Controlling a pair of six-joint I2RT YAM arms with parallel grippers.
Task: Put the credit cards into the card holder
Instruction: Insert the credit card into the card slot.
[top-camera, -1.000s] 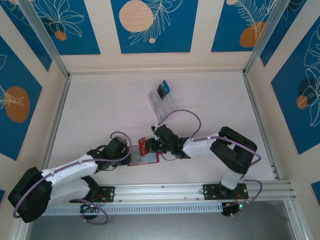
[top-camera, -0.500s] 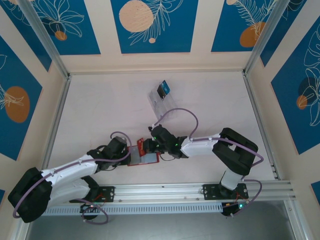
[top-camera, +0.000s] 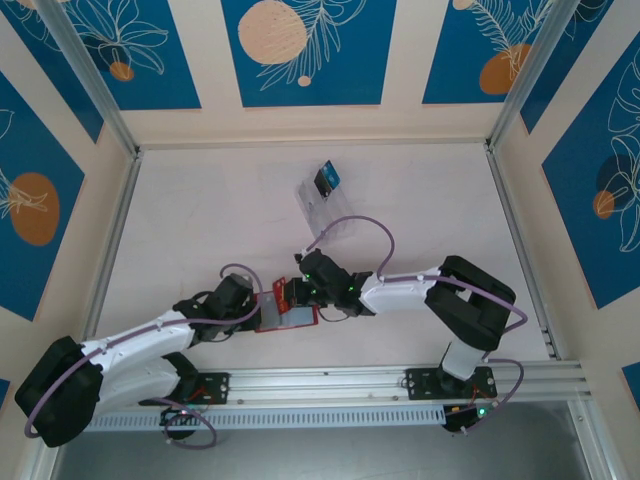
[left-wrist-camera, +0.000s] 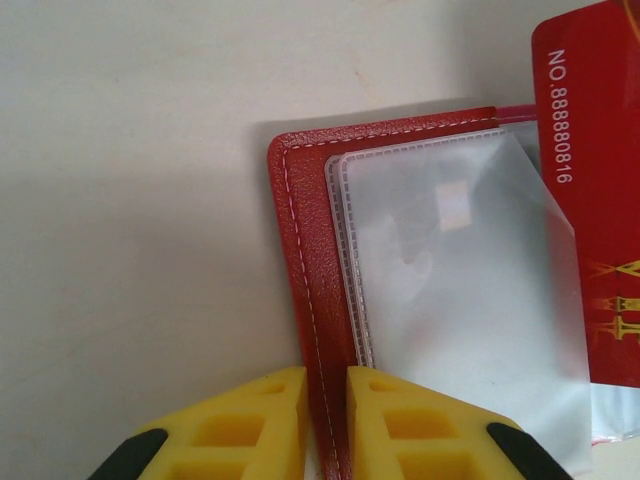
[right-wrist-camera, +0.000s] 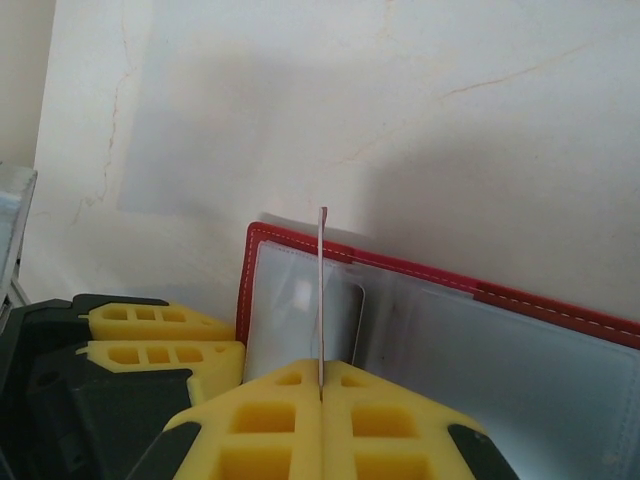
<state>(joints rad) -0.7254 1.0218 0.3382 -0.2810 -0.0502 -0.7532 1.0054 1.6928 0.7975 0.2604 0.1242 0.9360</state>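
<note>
Right wrist view: the right gripper (right-wrist-camera: 321, 385) is clenched on a red card (right-wrist-camera: 322, 290), seen edge-on, standing over the open holder (right-wrist-camera: 450, 345) and its clear sleeves (right-wrist-camera: 285, 310). Left wrist view has the left gripper (left-wrist-camera: 327, 388) pinching the holder's red stitched border, with the red card, printed NO.88888816, lying over the sleeves' far side. From above, both grippers meet at the holder near the tabletop's (top-camera: 200, 220) front edge. Well apart, farther back, a clear rack (top-camera: 330, 212) holds blue and black cards (top-camera: 327, 180).
</note>
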